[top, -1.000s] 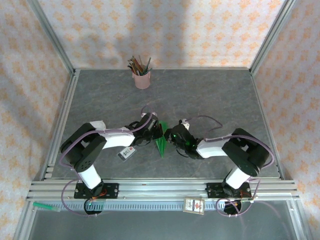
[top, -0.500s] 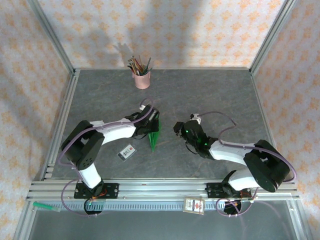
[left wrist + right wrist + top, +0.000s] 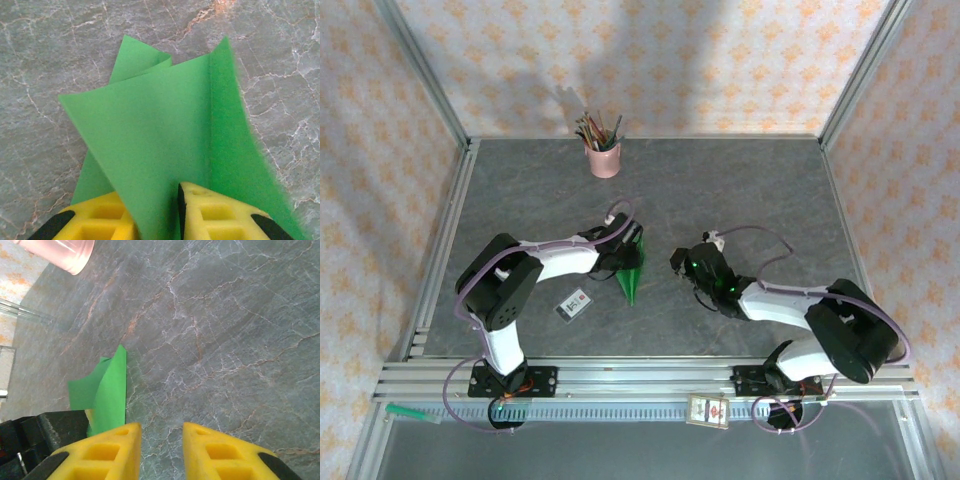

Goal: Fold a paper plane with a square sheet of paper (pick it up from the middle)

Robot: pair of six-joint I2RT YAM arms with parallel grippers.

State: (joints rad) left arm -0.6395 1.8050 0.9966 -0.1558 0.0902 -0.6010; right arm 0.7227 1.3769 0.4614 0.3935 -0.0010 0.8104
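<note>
The paper plane (image 3: 632,270) sits on the grey table (image 3: 760,190) a little left of centre. Its long axis runs almost straight toward the arms' bases, with the wide tail at the far end and the pointed nose at the near end. Your left pincer (image 3: 626,246) is right at that tail. In its wrist view the jaws stand a little apart with the green folds rising between them, so it looks open around the paper rather than clamped on it. Your right pincer (image 3: 683,262) is also slightly open with nothing between its jaws. It stands apart on the plane's right, so the plane lies off its left side. For any regrasp, your left arm is clearly the nearer one.
</note>
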